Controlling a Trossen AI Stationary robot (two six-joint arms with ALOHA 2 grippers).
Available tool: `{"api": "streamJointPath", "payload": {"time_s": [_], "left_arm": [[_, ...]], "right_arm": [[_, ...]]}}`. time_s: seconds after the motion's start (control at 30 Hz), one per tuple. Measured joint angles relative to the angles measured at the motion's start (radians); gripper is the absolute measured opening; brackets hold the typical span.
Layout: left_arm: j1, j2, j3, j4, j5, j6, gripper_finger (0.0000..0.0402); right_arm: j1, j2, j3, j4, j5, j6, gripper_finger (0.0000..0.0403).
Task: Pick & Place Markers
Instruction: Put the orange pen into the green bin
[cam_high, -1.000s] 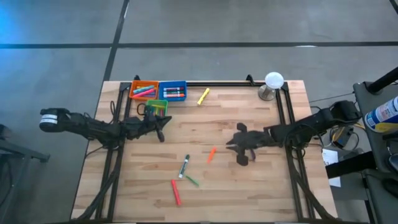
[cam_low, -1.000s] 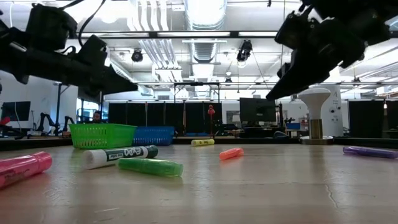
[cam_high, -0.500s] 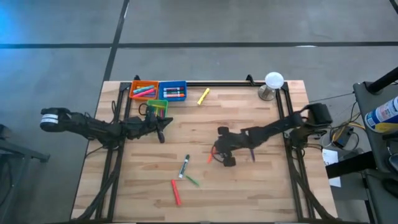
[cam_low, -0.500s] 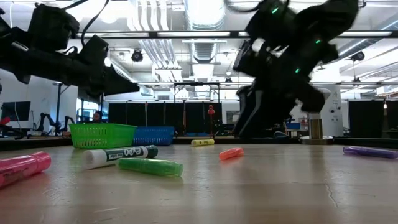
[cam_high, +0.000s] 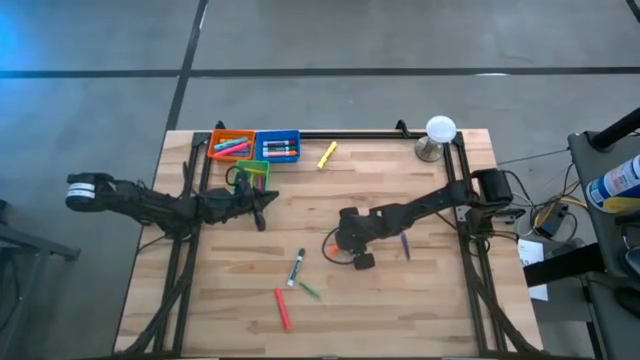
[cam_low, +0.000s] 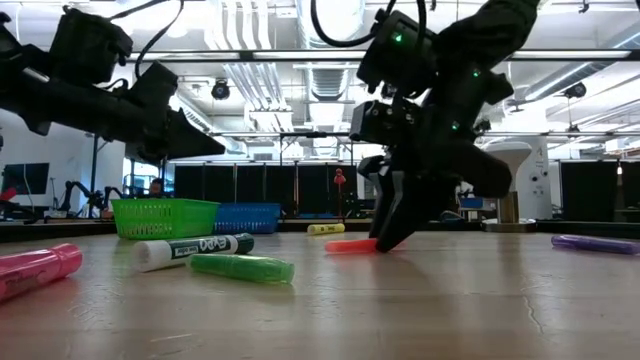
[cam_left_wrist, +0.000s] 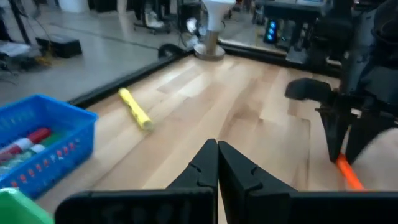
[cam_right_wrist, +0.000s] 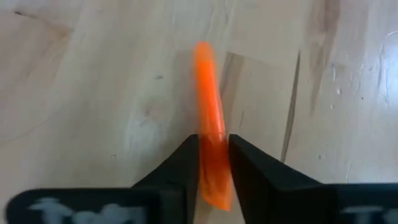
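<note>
My right gripper (cam_high: 336, 244) is low over the table's middle and shut on an orange marker (cam_right_wrist: 209, 93) that lies flat on the wood. My left gripper (cam_high: 263, 207) is shut and hovers beside the green bin (cam_high: 252, 174), touching nothing; the left wrist view shows its fingers (cam_left_wrist: 217, 152) together. Loose markers lie on the table: yellow (cam_high: 327, 154), white-barrelled (cam_high: 297, 267), green (cam_high: 309, 291), red (cam_high: 282, 309) and purple (cam_high: 405, 245). More markers sit in the orange bin (cam_high: 231, 145) and the blue bin (cam_high: 278, 146). My right gripper pinches the orange marker between its two fingers (cam_right_wrist: 186, 165), at the marker's end nearest the wrist (cam_right_wrist: 214, 180). The fingers come down slanting from the table's right side (cam_low: 385, 235) and lie across the marker. The marker lies along the table, its free end (cam_right_wrist: 203, 53) pointing away.
A white lamp-like stand (cam_high: 438, 135) is at the far right corner. A black frame rail (cam_high: 350, 134) runs along the far edge. The three bins cluster at the far left. Bare wood (cam_high: 420, 300) lies toward the near right.
My right gripper has swept from the table's right side toward the left and dropped down onto the orange marker, ending with its fingers on either side of it. The marker has shifted a little toward the left on the table. My left arm has kept still.
</note>
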Motion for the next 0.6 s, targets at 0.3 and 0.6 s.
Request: {"api": "streamJointPath", "payload": {"time_s": [0.3, 0.6], "left_arm": [[-0.018, 0.037, 0.155, -0.391, 0.203, -0.175, 0.0046], [-0.115, 0.221, 0.288, -0.423, 0.246, -0.347, 0.0124]], "right_arm": [[0.001, -0.012, 0.04, -0.014, 0.009, -0.004, 0.0039], [0.014, -0.006, 0.185, -0.024, 0.151, -0.119, 0.0042]]}}
